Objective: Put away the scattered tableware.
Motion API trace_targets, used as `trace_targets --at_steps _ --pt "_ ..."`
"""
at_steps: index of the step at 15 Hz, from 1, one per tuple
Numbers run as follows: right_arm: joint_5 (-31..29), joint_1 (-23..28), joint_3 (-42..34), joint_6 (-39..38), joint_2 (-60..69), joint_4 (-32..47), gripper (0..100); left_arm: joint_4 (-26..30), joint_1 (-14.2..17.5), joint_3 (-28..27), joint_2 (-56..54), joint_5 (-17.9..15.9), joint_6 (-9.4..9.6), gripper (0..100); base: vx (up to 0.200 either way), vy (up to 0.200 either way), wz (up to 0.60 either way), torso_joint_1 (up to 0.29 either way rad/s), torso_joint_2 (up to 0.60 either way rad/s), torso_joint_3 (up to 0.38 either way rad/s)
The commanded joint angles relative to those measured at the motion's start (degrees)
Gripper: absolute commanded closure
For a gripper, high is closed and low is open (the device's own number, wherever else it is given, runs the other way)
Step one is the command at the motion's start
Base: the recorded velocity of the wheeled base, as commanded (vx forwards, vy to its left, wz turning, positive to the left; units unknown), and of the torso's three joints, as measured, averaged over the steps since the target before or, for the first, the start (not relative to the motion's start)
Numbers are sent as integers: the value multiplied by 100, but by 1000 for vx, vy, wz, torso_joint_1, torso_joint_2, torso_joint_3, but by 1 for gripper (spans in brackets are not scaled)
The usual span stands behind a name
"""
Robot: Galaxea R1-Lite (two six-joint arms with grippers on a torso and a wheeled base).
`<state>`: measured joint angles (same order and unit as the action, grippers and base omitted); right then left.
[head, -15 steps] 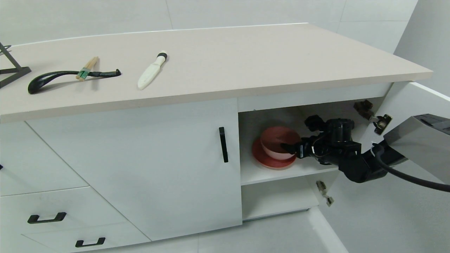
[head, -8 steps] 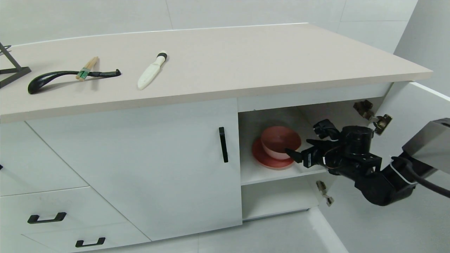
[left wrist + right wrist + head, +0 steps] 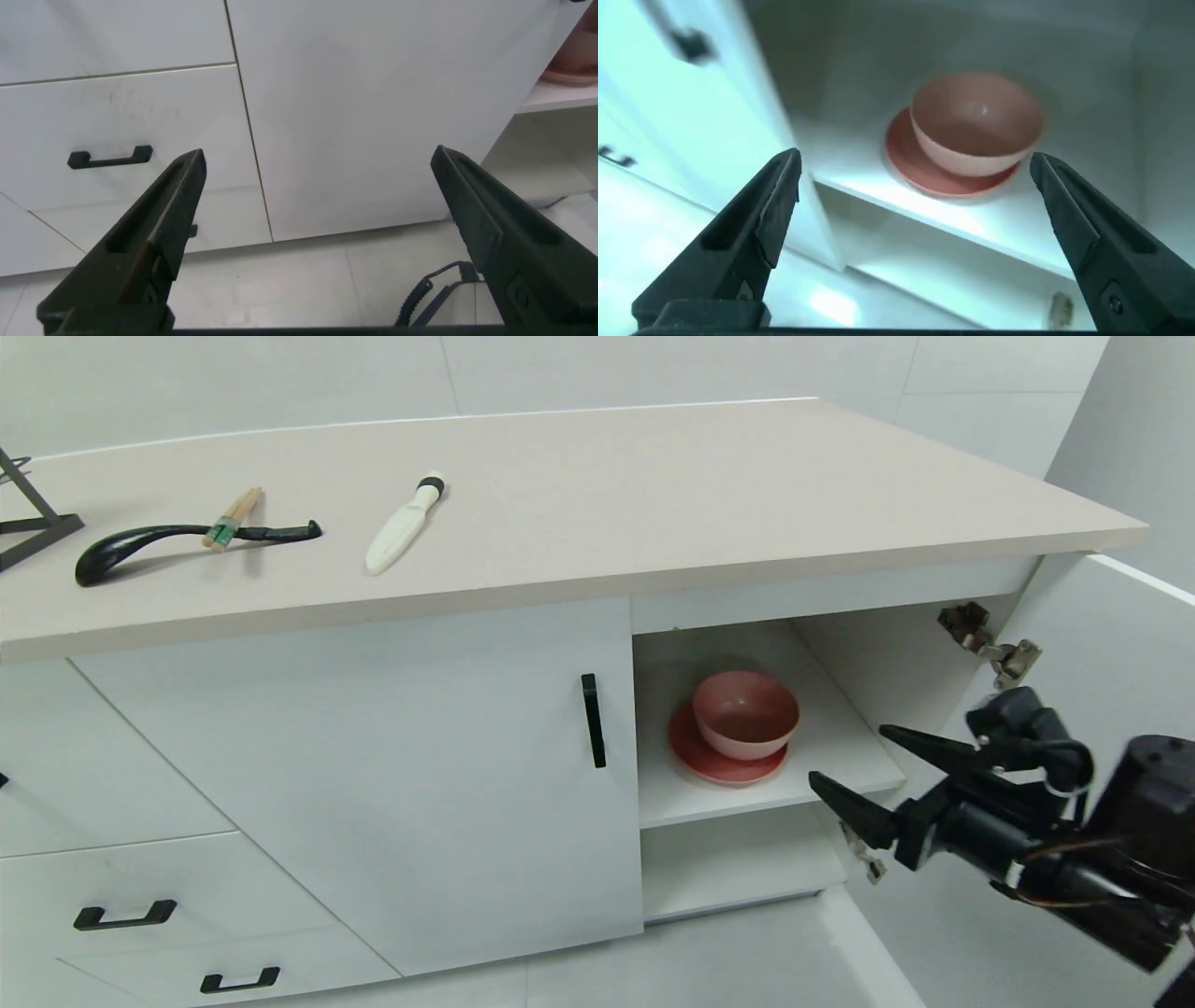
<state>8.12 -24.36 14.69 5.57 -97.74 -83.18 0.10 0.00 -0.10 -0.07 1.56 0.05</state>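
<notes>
Gaping right claw (image 3: 848, 753) before white cabinet shelf (image 3: 674, 795) with bowl (image 3: 745, 712) on plate (image 3: 724, 768); left claw (image 3: 318, 157) likewise spread; beige countertop (image 3: 653, 495) above.

The right gripper (image 3: 848, 753) is formed of two black, tapering, pointed fingers (image 3: 850, 803) set on a blocky black wrist (image 3: 1153, 784), where thin wires (image 3: 1055, 851) are seen. The left gripper (image 3: 317, 152) is built of matching dark wedge-shaped fingers.
</notes>
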Motion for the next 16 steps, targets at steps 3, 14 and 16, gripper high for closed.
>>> trace_targets --at_steps 3,14,16 --pt "-91 467 -1469 32 3104 777 0 -1 0 1 7 2 4 0 0 0 0 0 0 0" --pt "-249 2304 -634 -416 9467 8529 0 -1 0 1 7 2 39 0 0 0 0 0 0 0" --pt "-337 2436 -1082 -408 9774 8537 0 -1 0 1 7 2 39 0 0 0 0 0 0 0"
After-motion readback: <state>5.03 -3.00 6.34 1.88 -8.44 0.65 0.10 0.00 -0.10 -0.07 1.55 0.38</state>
